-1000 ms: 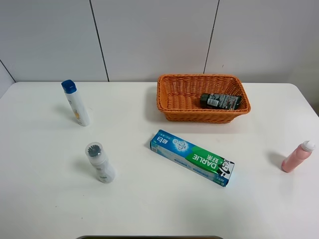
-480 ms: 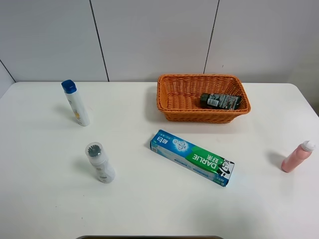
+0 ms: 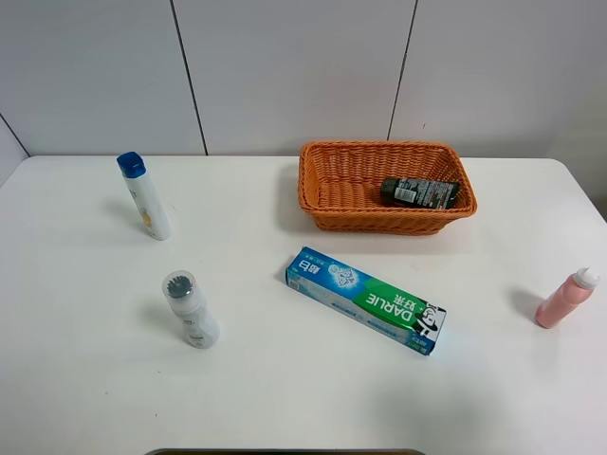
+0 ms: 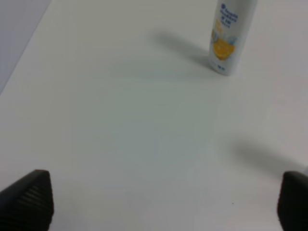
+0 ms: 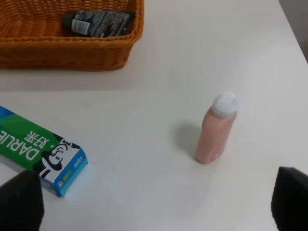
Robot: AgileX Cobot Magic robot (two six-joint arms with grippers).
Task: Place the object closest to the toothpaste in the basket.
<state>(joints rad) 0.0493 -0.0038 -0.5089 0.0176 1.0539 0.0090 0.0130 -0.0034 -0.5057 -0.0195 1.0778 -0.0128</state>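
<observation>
The green and blue toothpaste box (image 3: 366, 300) lies flat at the table's middle; it also shows in the right wrist view (image 5: 41, 149). The orange wicker basket (image 3: 379, 220) stands behind it and holds a dark tube (image 3: 419, 193), which the right wrist view (image 5: 97, 22) also shows. A pink bottle (image 3: 565, 299) stands at the right edge. A white bottle with a grey cap (image 3: 191, 310) stands left of the box. Neither gripper shows in the high view. My left gripper (image 4: 159, 202) and right gripper (image 5: 154, 199) are open and empty, with only the fingertips visible.
A white bottle with a blue cap (image 3: 145, 197) stands at the back left and shows in the left wrist view (image 4: 230, 36). The pink bottle (image 5: 216, 129) stands in front of my right gripper. The white table (image 3: 95, 379) ends near the pink bottle.
</observation>
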